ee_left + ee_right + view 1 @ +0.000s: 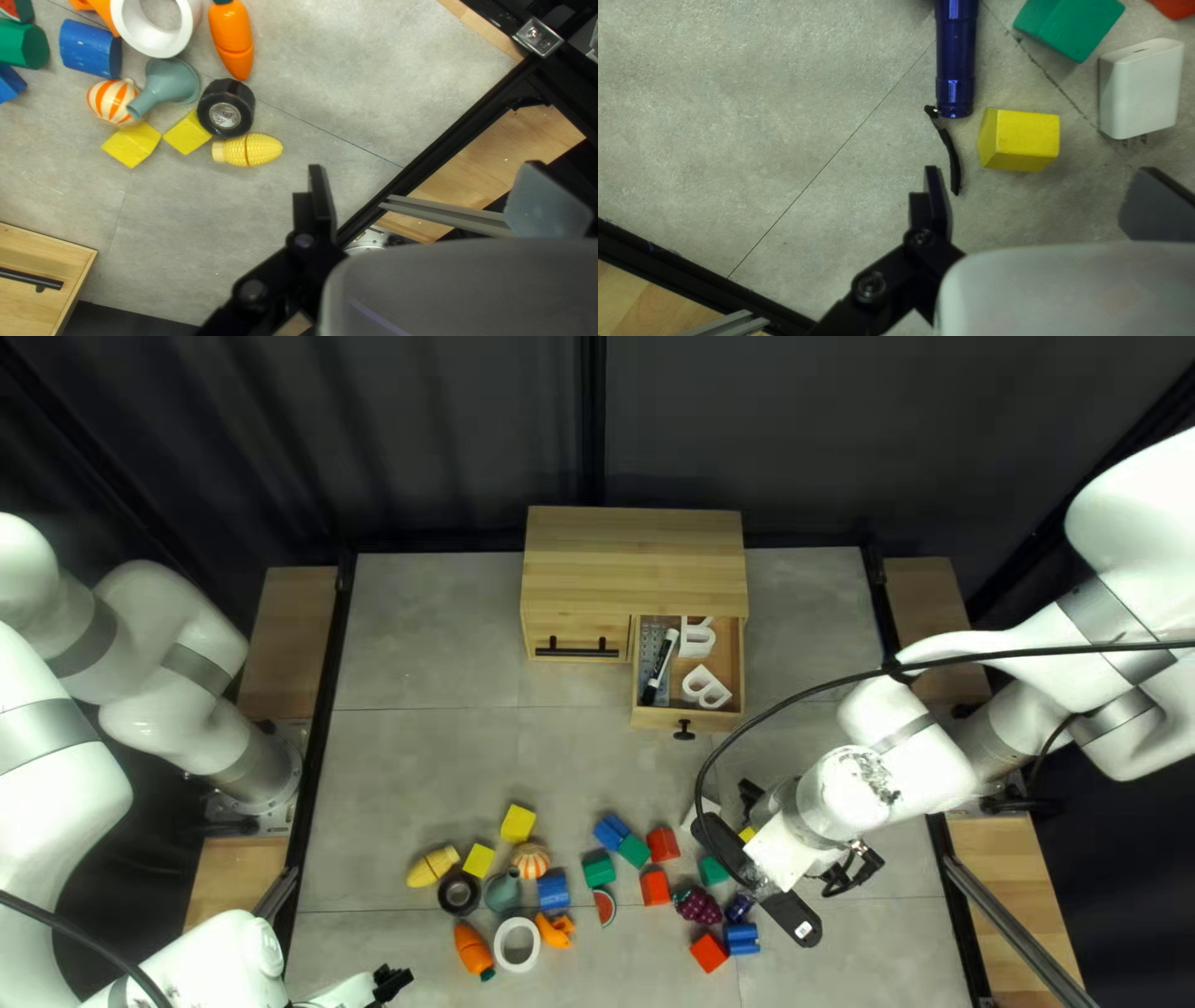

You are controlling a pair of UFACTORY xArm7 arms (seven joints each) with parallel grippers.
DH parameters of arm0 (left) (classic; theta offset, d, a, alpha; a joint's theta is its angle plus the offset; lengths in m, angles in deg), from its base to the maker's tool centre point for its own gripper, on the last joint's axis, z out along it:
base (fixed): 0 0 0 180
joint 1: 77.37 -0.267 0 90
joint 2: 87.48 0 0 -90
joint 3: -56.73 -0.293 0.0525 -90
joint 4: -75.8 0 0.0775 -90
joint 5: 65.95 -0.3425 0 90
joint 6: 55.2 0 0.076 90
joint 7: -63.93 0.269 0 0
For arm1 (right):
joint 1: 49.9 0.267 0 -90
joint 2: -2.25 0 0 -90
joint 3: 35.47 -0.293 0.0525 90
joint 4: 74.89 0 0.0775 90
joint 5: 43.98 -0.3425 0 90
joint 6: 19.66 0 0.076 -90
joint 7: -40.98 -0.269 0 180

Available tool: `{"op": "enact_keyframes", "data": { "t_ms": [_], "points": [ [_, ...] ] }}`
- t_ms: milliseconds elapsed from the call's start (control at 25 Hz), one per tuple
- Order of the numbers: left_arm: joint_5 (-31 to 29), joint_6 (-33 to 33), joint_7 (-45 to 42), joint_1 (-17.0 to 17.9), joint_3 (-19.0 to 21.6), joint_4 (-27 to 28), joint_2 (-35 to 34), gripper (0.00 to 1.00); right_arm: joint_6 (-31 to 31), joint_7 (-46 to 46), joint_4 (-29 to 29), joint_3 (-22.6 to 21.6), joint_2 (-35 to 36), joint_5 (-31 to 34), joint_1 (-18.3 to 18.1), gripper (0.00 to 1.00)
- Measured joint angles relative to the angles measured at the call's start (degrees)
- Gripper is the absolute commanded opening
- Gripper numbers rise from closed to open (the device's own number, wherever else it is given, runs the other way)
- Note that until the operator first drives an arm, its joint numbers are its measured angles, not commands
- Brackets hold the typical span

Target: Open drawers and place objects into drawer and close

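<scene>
The wooden cabinet [635, 560] stands at the far edge. Its right drawer [745, 662] is pulled out, holding a marker [660, 666] and white letter shapes [706, 687]; the left drawer [543, 639] is closed. My left gripper [392, 983] is open near the bottom edge in the top left view; in the left wrist view, the gripper [427, 180] has toy corn [247, 150] ahead and to one side. My right gripper [853, 869] hovers over the toys' right end; in its wrist view, the gripper [1039, 180] is open, a yellow block [1019, 140] just ahead, untouched.
Around the right gripper lie a blue flashlight [955, 59], a white charger [1140, 88] and a green block [1069, 25]. Black tape [226, 107], a grey funnel [168, 83], a toy carrot [232, 37] and several blocks lie between the arms. A black cable [797, 697] arches before the drawer.
</scene>
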Motion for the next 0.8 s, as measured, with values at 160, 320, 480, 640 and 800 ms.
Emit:
{"op": "enact_keyframes", "data": {
  "t_ms": [160, 320, 480, 640, 800],
  "points": [
    [0.0, 0.0, 0.0, 0.0, 0.0, 0.0, 0.0, 1.00, 0.0, -0.4, -0.7, 0.1, 1.3, -0.3, -0.1, 1.00],
    [0.0, 0.0, 0.0, 0.0, 0.0, 0.0, 0.0, 1.00, -0.4, -1.6, -0.8, -0.1, 1.6, 0.2, -0.1, 1.00],
    [0.0, 0.0, 0.0, 0.0, 0.0, 0.0, 0.0, 1.00, -1.7, -3.1, -0.7, -0.3, 0.3, 1.4, -0.2, 1.00],
    [0.0, 0.0, 0.0, 0.0, 0.0, 0.0, 0.0, 1.00, -2.3, -3.8, -0.7, -0.4, 0.1, 1.9, -0.3, 1.00],
    [0.0, 0.0, 0.0, 0.0, 0.0, 0.0, 0.0, 1.00, -2.2, -4.1, -0.8, -0.4, 0.3, 2.0, -0.3, 1.00]
  ]
}}
